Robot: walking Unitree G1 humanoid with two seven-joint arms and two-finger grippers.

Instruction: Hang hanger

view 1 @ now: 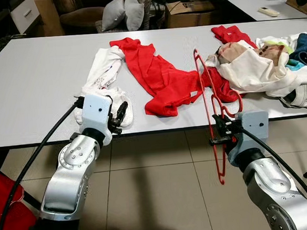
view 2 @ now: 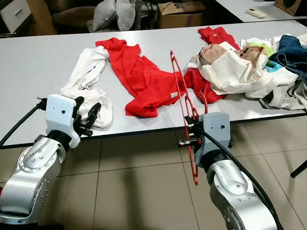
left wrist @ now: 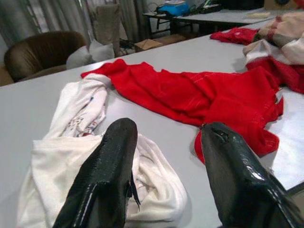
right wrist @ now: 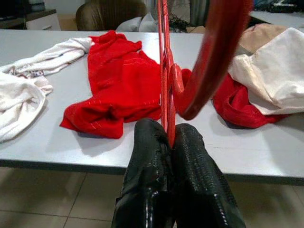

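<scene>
At the near edge of the table, the right gripper held the red hanger upright, its two black fingers pressed together on the thin frame near the hook. The hanger stood edge-on to the head camera, with its upper end over the tabletop and its lower end hanging below the table edge, above the tiled floor. The hook curved close in front of the right wrist camera.

The left gripper was over the white garment at the table edge, with its fingers spread and nothing between them. Beside the white garment lay a red shirt. A mixed pile of clothes occupied the table on the robot's right.

Assessment of step: the hanger was grasped and lifted clear, so the pick-up stage appeared complete. The hanging stage was not yet done. No rail, rod or hook to receive the hanger could be identified in these views.

Requirement for the next move: the robot would probably need to turn or walk until a hanging point came into sight, while maintaining the pinch on the frame. The hook would then need to be oriented open-side down over the support and lowered onto it before the fingers released. The thin frame could pivot within the pinch during transport.
</scene>
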